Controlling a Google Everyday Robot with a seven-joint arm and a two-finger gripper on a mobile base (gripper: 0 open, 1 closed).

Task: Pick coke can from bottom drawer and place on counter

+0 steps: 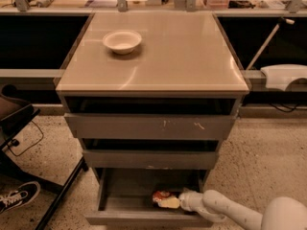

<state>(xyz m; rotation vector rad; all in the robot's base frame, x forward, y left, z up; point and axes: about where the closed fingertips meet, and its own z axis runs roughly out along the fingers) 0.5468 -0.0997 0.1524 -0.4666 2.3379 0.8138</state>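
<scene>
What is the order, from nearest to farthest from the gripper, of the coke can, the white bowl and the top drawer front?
The gripper is low, inside the bottom drawer.
1. Coke can: just left of it, same drawer.
2. Top drawer front: above.
3. White bowl: on the counter, rear left.
</scene>
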